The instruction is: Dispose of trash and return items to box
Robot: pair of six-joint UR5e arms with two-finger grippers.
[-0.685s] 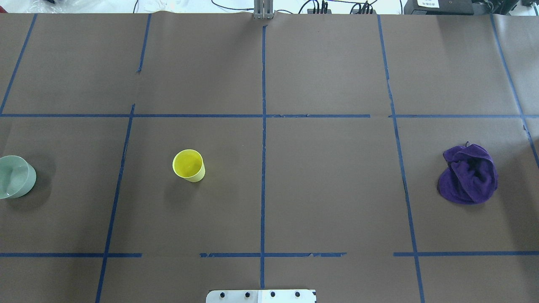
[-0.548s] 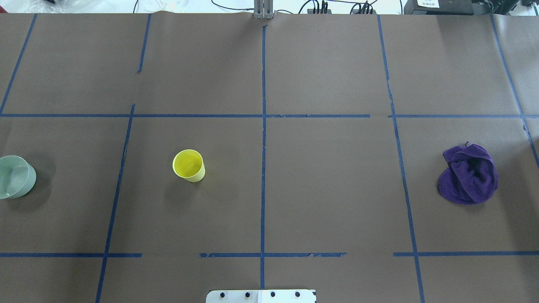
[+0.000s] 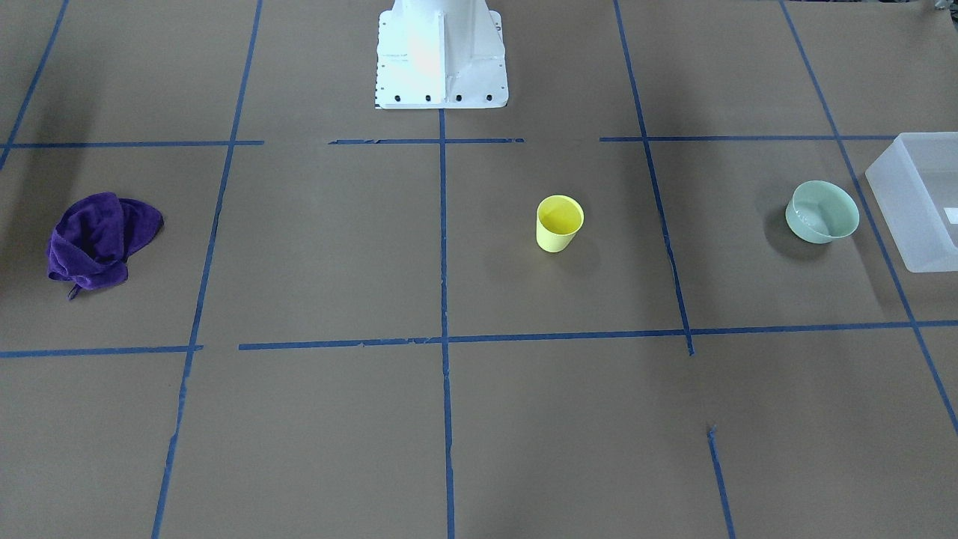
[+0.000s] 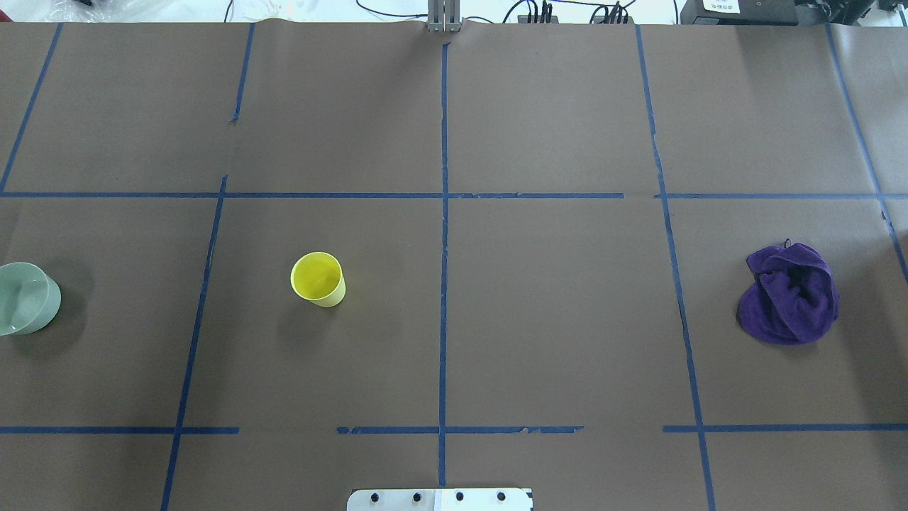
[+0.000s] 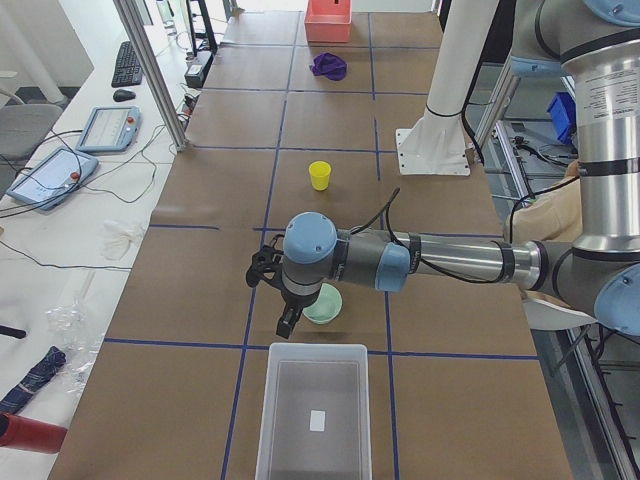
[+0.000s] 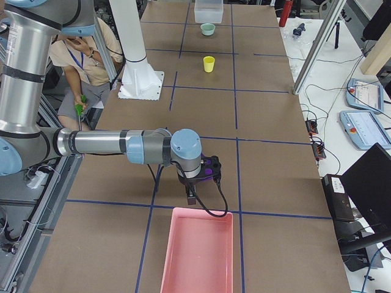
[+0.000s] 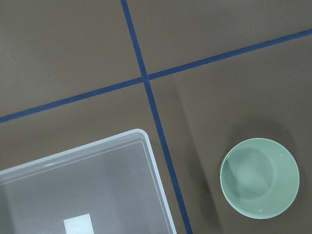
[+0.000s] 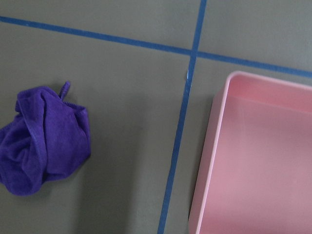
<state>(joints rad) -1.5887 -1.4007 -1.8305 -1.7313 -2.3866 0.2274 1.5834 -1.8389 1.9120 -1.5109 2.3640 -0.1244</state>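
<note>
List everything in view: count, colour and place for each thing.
cup: 1, yellow, upright, robot's left half near the middle
bowl: 1, pale mint green, between cup and bin, touching neither
bin: 1, translucent white, table's left end
cloth: 1, purple, crumpled, robot's right side
tray: 1, pink, table's right end
tape lines: several, blue, grid on brown table
robot base: 1, white, centre
left gripper: 1, dark, above bowl; open
right gripper: 1, dark, above cloth; open
</note>
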